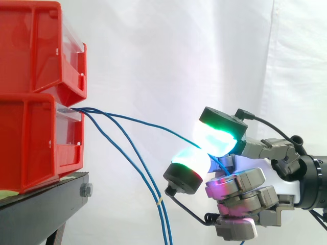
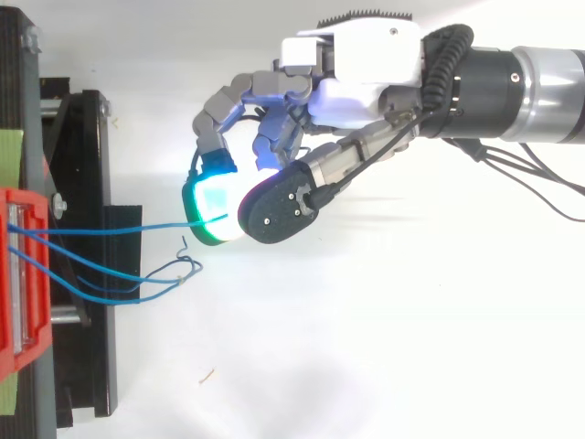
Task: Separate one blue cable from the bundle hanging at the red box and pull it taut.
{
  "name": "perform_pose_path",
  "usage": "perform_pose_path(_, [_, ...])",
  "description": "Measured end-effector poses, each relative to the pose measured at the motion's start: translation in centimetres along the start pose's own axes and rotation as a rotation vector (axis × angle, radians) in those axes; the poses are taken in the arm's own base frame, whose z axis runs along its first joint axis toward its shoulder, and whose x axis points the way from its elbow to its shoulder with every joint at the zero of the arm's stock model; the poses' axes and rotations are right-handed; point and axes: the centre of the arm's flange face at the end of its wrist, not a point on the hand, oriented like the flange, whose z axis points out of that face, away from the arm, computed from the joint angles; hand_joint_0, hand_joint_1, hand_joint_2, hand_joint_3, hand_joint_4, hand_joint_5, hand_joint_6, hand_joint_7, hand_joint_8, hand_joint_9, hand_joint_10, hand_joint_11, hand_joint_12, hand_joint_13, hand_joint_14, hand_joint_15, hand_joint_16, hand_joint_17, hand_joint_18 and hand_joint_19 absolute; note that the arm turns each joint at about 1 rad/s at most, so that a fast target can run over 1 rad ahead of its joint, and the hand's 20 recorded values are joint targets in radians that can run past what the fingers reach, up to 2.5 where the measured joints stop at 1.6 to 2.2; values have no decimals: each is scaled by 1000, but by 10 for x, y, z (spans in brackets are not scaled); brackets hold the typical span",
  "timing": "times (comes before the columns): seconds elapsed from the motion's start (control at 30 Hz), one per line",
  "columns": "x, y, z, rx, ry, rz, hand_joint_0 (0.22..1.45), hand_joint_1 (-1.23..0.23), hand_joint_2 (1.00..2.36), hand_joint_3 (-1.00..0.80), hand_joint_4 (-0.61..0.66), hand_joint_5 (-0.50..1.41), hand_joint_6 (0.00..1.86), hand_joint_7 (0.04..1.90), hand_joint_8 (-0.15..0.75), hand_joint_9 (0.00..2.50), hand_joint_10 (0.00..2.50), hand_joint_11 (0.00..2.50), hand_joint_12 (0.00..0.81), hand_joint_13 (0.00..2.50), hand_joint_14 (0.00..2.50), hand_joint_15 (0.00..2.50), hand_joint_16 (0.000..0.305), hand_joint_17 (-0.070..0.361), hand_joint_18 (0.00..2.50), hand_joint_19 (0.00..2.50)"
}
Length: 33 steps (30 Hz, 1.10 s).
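Robot hand point(image 2: 366, 69) pinching one blue cable point(image 1: 153, 124) between green-glowing pads, well out from the lower red box point(image 1: 30, 143), cable stretched nearly straight from the box front, remaining blue cables point(image 1: 148, 176) drooping beneath it

My hand point(image 1: 258, 179) pinches one blue cable point(image 1: 153, 124) between green-glowing pads point(image 1: 217, 138). Cable enters lower red bin point(image 1: 36, 143). Other cables point(image 1: 160, 203) hang.

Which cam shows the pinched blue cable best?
Side view: the pinched blue cable shows whole, from the red box to the robot hand, with a slight bow. Top view shows it as a straight line, its end under the pads.
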Motion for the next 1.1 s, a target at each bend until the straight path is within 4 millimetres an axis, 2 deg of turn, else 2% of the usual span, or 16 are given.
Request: perform_pose_path(1.1, [0, -1, 0, 1, -1, 0, 674, -765, 1018, -154, -27, -164, 926, 1130, 344, 1047, 856, 1351, 353, 1272, 909, 1513, 48, 108, 1139, 918])
